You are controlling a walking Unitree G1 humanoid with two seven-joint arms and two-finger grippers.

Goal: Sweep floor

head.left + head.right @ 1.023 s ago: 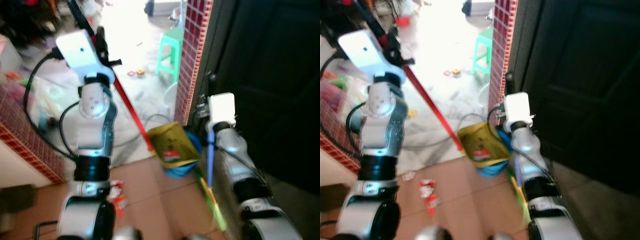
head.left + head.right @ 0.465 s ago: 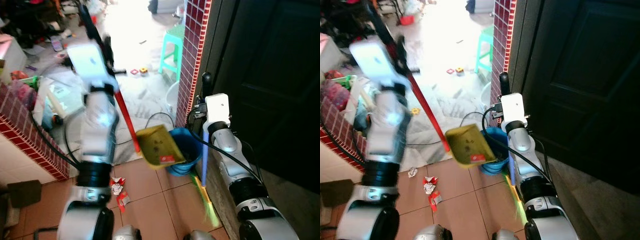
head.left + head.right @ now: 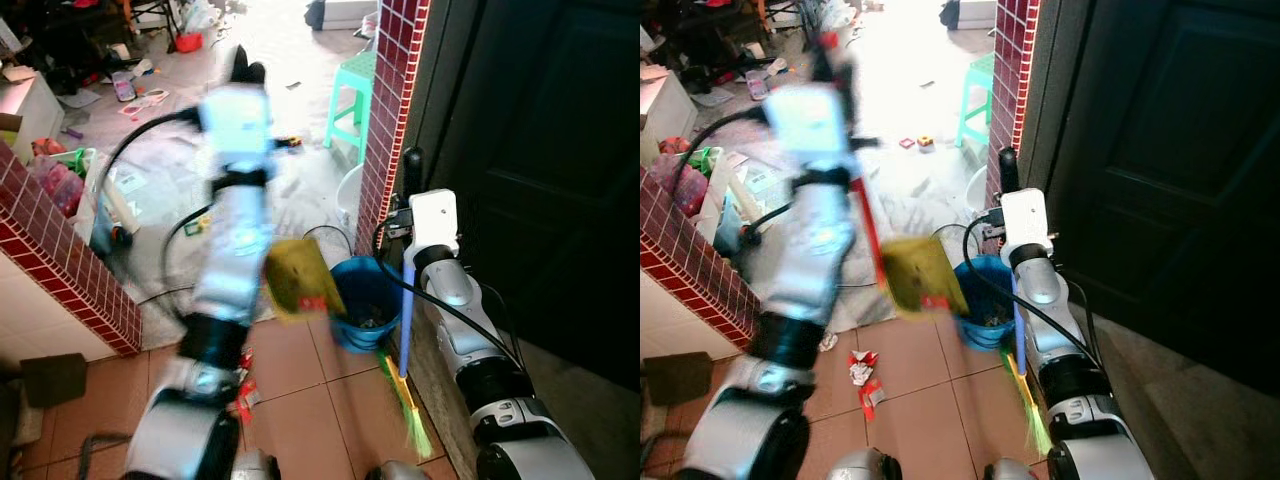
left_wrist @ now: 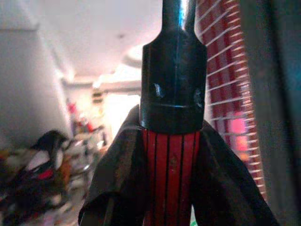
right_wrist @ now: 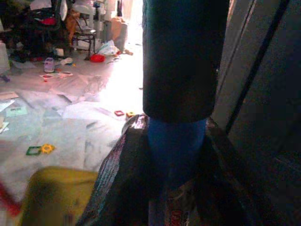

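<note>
No legible text, perhaps from blur.

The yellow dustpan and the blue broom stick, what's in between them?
In the left eye view, a blue bucket sits on the tile floor between the yellow dustpan and the blue broom stick. There is some rubbish inside it.

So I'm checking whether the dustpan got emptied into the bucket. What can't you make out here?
- Yellow dustpan: motion-blurred in both eye views, so its contents cannot be read.
- Blue bucket: dark inside, and the dustpan covers its near-left rim.
- Left claw: shut on the red handle, whose lower run is cut off by the wrist view's edge.
- Broom bristles: blurred.
</note>
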